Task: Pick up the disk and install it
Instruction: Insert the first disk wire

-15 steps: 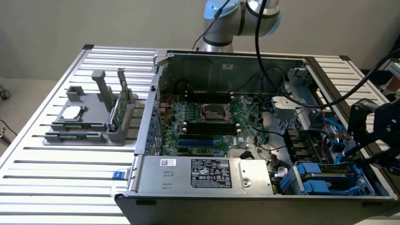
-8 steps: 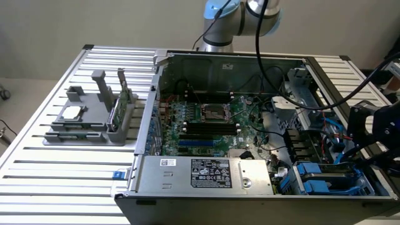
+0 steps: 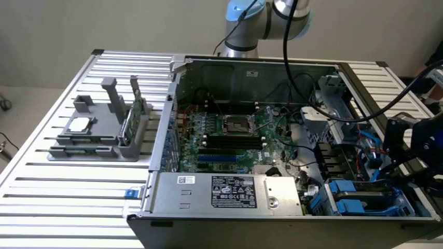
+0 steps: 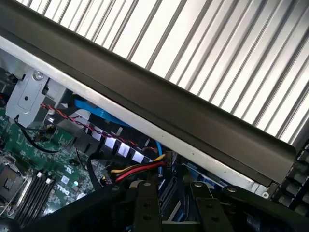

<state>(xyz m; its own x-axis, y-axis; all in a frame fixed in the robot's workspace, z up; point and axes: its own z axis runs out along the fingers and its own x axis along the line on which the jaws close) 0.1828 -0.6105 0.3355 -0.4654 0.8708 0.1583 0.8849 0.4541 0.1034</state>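
My gripper hangs at the exterior view's right, low over the drive bay in the corner of the open computer case. In the wrist view its two dark fingers stand a little apart, with a narrow blue and grey edge between them. That edge looks like part of the drive bay below, not a disk held in the gripper. In the exterior view the gripper's dark body covers part of the case.
Blue carriers sit in the bay under the gripper, beside the power supply. Red and yellow wires run close to the fingers. The case's dark side wall is near. A grey holder with a silver chip and a green card stands on the slatted table.
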